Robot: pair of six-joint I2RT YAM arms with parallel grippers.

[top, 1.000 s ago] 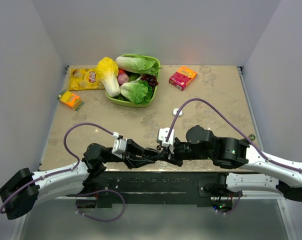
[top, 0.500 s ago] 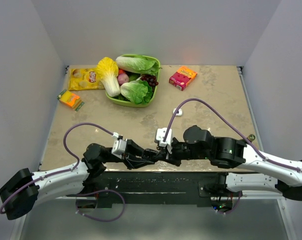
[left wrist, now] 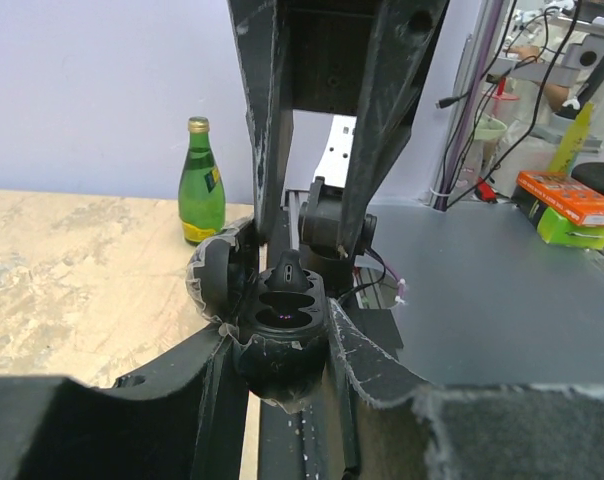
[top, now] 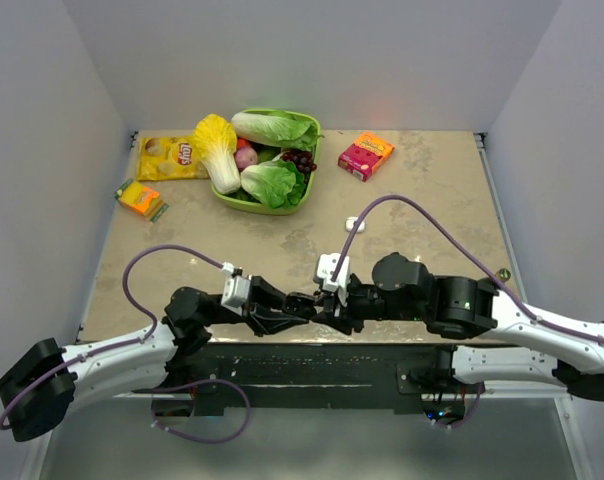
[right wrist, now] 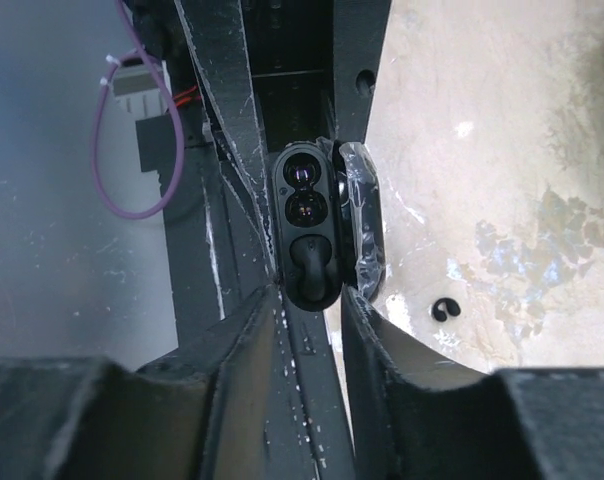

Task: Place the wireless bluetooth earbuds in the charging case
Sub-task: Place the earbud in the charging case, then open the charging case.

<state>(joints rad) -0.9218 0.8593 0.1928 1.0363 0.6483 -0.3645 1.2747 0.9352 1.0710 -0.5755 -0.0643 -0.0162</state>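
Note:
My left gripper is shut on a black oval charging case and holds it lid-open near the table's front edge. The lid stands to the left and is wrapped in clear film. One black earbud sits in the far socket; the socket beside it looks empty. In the right wrist view the same earbud sits at the near end of the case. My right gripper is open, its fingers on either side of that end. In the top view both grippers meet. The second earbud lies on the table.
A small white object lies on the table beyond the grippers. The second earbud, tiny, black and C-shaped, lies on the table by the case. A green basket of vegetables, a chips bag, a red box and an orange packet stand at the back.
The right gripper shifted slightly left, then back right. The left gripper kept hold of the case and barely moved.

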